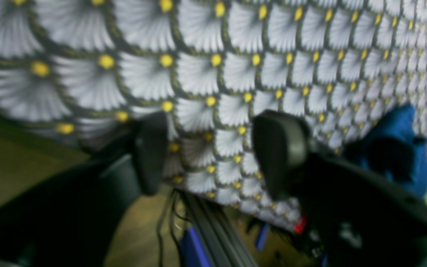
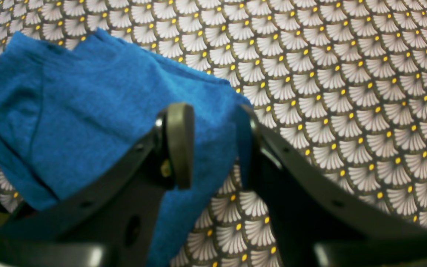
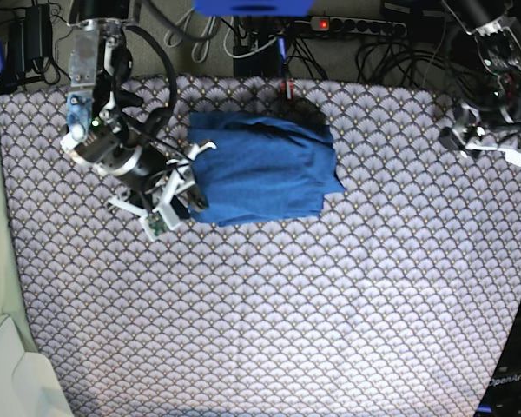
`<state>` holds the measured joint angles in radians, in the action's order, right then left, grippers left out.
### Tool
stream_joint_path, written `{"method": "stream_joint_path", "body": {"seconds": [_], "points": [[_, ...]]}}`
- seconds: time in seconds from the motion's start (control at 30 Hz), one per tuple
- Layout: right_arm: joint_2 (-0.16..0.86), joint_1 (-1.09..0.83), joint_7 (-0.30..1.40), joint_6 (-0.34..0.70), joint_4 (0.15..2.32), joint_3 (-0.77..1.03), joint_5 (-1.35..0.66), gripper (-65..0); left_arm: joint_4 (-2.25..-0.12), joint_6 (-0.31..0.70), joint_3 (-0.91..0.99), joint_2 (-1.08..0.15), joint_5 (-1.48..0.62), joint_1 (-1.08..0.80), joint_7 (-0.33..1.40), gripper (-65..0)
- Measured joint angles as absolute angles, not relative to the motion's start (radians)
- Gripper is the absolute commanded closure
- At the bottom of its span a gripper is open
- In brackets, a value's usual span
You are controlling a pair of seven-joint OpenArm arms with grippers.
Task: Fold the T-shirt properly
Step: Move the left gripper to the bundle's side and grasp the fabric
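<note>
Left wrist view blurred, T-shirt (image 1: pixel 399 148) partly hidden

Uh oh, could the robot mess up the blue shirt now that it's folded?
Maybe. The right gripper has its jaws part open above an edge of the T-shirt, so moving down could snag the cloth and drag the fold open. One corner already sticks out, so the bundle is not perfectly neat. The left gripper is off near the table cloth edge, open and holding nothing.

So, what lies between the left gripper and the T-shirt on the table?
Only bare patterned table cloth. In the base view nothing else lies between the left gripper and the folded T-shirt.
</note>
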<state>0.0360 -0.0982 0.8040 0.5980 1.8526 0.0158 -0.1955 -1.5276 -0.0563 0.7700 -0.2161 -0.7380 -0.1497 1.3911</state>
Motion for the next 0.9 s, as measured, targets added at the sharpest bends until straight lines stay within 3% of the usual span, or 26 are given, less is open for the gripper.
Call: {"method": "stream_joint_path", "body": {"seconds": [0.27,0.57,0.7,0.9], "points": [[0.036,-0.101,0.805,0.598,1.853,0.015,-0.196,-21.1,-1.523,-0.049,0.63,-0.214,-1.039,-0.138,1.4,-42.9],[0.036,-0.144,0.81,0.601,1.851,-0.015,-0.192,-21.1,-1.48,-0.046,0.506,-0.141,-1.085,-0.001,1.391,-43.1],[0.036,-0.143,0.801,0.601,1.851,-0.011,-0.196,-21.1,-1.438,-0.044,0.456,-0.111,-1.12,0.047,1.387,-49.5],[0.064,-0.143,0.804,0.601,1.852,-0.011,-0.197,-21.1,-1.418,-0.044,0.341,-0.13,-1.127,0.044,1.39,-50.2]]}}
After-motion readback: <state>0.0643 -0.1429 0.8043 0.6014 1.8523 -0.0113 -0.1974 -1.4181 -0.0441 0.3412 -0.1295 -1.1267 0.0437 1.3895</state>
